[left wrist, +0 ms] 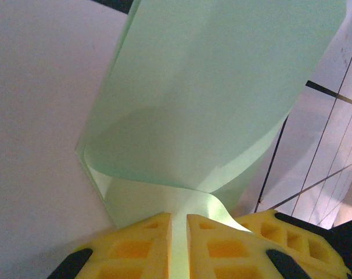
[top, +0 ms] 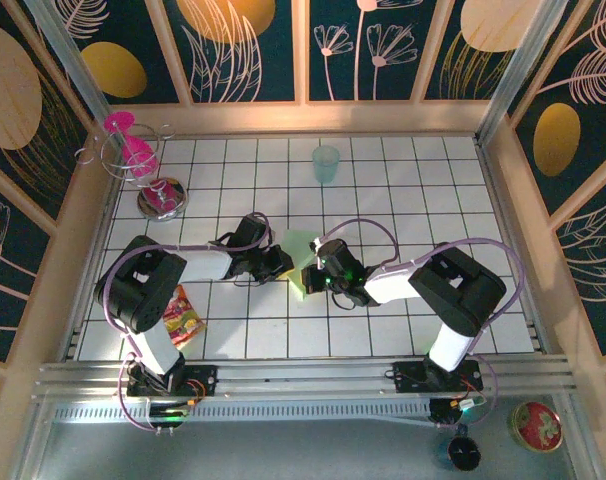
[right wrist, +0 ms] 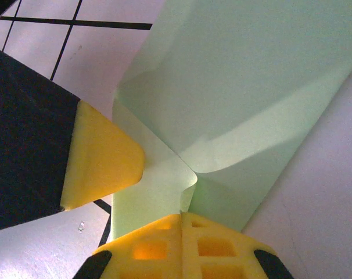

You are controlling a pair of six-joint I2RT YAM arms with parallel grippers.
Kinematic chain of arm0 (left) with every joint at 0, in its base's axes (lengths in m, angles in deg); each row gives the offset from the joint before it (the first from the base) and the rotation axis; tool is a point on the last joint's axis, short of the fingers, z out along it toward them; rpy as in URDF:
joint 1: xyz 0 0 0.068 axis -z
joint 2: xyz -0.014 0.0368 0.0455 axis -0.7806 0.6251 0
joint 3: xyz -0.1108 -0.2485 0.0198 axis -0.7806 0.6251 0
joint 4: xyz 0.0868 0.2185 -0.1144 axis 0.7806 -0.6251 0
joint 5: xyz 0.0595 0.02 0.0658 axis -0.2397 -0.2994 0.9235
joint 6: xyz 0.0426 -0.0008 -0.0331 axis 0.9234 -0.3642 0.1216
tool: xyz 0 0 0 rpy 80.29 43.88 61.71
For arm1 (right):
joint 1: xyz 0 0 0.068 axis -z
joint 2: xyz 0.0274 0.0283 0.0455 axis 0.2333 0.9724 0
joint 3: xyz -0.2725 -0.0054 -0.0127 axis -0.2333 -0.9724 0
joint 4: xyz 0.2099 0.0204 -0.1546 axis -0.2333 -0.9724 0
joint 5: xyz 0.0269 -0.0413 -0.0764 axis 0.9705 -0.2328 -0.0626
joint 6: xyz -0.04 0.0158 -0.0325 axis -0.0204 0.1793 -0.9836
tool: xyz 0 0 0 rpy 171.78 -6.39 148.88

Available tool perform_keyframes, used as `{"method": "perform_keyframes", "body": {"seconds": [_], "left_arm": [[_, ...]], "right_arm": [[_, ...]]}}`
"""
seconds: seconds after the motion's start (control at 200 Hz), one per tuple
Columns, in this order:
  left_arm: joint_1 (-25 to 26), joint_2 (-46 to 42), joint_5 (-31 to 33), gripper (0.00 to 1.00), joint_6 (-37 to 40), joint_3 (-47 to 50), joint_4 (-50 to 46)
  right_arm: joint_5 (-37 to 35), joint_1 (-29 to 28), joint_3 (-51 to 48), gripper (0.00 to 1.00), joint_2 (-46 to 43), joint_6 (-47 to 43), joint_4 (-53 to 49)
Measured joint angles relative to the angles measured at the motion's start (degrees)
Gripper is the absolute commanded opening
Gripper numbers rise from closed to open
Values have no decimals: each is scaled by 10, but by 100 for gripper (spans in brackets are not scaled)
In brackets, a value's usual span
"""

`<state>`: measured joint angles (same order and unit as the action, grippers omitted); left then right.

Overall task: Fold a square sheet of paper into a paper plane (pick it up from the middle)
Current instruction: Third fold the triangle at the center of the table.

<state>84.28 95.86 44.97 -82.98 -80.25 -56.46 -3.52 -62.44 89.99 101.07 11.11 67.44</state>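
the green paper sheet (top: 297,248) is at the middle of the table (top: 413,190), curled up off the tiles. the left claw (left wrist: 179,220) is at it from 9 o'clock, jaws slightly open around the paper. the right claw (right wrist: 182,216) is clamped tight on it from 3 o'clock. a teal cup (top: 326,163) stands at 12 o'clock.

Square sheet of paper (top: 297,248) (left wrist: 211,104) (right wrist: 245,87): light green, thin, plain. Mid-table, over white tiles. Not flat: bent over itself in soft loop, upper layer curling above lower. Near edge between left gripper's slightly open fingers; another edge pinched in right gripper (top: 318,272) (right wrist: 182,224).
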Motion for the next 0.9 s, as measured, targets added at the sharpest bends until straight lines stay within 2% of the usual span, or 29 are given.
{"method": "perform_keyframes", "body": {"seconds": [0.235,0.385,0.461,0.646,0.901], "left_arm": [[0,5,0,15,0,0,1],[0,7,0,14,0,0,4],[0,7,0,13,0,0,5],[0,8,1,11,-4,2,7],[0,12,1,9,-21,5,25]], "right_arm": [[-1,2,11,0,0,1,-20],[-3,6,16,24,-11,15,-40],[-6,14,16,30,-32,31,-58],[-4,30,16,30,-91,56,-85],[57,28,23,13,-98,67,-105]]}}
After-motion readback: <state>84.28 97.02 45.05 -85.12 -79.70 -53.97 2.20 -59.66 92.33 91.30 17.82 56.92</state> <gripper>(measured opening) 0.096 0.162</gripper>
